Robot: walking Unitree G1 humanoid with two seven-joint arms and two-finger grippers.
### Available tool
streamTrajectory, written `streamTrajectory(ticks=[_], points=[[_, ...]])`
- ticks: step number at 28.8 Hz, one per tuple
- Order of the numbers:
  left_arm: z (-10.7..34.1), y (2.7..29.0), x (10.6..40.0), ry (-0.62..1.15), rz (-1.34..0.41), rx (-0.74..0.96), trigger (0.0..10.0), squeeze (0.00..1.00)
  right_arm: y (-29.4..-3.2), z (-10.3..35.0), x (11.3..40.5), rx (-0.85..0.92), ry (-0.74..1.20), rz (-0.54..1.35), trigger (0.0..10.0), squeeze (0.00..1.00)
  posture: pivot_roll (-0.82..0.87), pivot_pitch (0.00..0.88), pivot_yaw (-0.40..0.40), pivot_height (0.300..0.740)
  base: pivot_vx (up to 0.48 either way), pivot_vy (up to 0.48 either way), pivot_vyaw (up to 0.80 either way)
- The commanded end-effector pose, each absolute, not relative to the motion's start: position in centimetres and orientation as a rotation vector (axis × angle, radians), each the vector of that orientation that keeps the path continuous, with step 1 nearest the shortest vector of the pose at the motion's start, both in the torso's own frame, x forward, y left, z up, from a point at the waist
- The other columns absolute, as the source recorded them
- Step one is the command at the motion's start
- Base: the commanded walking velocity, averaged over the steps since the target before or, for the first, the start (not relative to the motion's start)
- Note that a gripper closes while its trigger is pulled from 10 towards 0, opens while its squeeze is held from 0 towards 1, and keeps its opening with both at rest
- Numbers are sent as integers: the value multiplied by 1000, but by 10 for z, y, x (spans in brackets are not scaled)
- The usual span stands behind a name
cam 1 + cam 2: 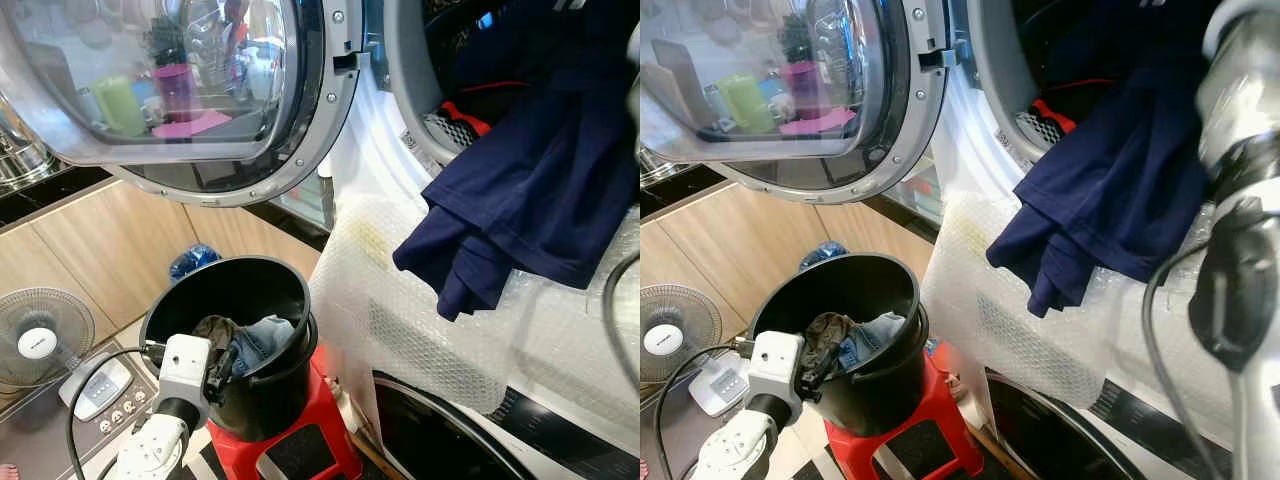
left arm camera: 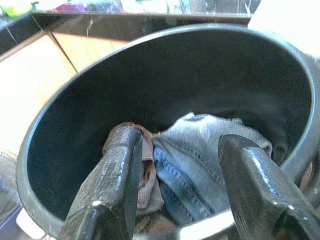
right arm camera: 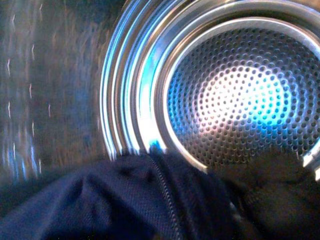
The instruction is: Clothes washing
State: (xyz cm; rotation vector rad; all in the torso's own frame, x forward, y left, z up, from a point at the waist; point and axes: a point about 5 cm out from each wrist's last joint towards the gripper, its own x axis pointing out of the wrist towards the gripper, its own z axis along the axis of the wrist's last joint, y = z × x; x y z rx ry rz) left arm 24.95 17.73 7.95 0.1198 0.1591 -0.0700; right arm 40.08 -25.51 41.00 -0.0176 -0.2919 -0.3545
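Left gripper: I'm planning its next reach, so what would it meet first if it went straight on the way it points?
Probably the jeans lying in the black bucket. The left gripper is open above the rim, fingers pointing in at the denim, a brown cloth beside it. Depth is unclear.

The left end effector [image 2: 175,190] has its two black fingers [image 2: 117,175] spread apart over the rim of a black bucket [image 2: 200,75]. Between them lie faded blue jeans [image 2: 192,160] beside a brownish garment [image 2: 146,175]. Wooden cabinet fronts [image 2: 30,85] show at upper left.
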Motion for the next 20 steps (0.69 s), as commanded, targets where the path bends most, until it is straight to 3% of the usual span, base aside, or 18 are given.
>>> streamTrajectory(ticks=[1, 10, 11, 12, 13, 20], points=[[81, 178, 247, 171, -89, 153, 10000, 0, -250, 397, 406, -98, -224, -350, 10000, 0, 73, 0, 96, 740, 0, 0, 0], [84, 177, 247, 177, -78, 112, 10000, 0, -247, 386, 409, -20, -178, -278, 10000, 0, 76, 0, 97, 740, 0, 0, 0], [87, 176, 249, 174, -68, 87, 10000, 0, -248, 390, 408, -18, -187, -278, 10000, 718, 76, 0, 96, 740, 0, 0, 0], [89, 176, 250, 170, -69, 84, 10000, 0, -248, 391, 408, -16, -188, -271, 10000, 718, 76, 0, 96, 740, 0, 0, 0], [90, 175, 250, 165, -75, 91, 10000, 0, -249, 393, 407, -17, -193, -270, 10000, 1000, 72, 0, 96, 740, 0, 0, 0], [93, 173, 251, 159, -78, 83, 10000, 0, -252, 405, 404, -12, -227, -265, 10000, 1000, 72, 0, 95, 740, 0, 0, 0]])
